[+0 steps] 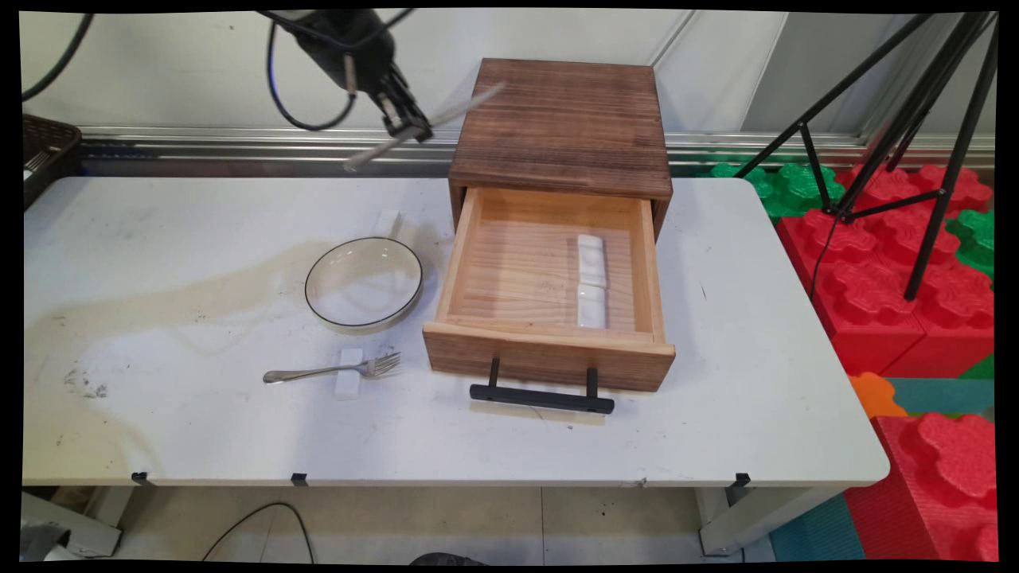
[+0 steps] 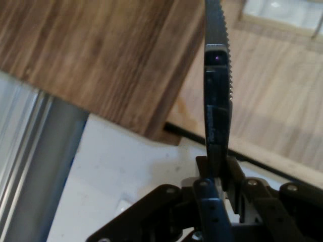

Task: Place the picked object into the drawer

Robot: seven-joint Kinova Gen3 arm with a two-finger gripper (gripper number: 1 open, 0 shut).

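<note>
Serrated silver metal knife (image 1: 422, 127) is clamped between the closed black fingers (image 2: 218, 116) above the white desk (image 1: 159, 263), just left of the dark-topped wooden drawer box (image 1: 561, 127) with its drawer pulled out.

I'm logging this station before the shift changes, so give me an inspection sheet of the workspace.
Surface: white table, stained at left.
Things: knife held in the air beside the wooden drawer box; drawer open, two white rests inside.
Clutter: bowl; fork across a white rest.
Gripper: gripper shut on the knife.
Cables: black cables hang from the arm.
Surroundings: tripod, foam blocks.
</note>
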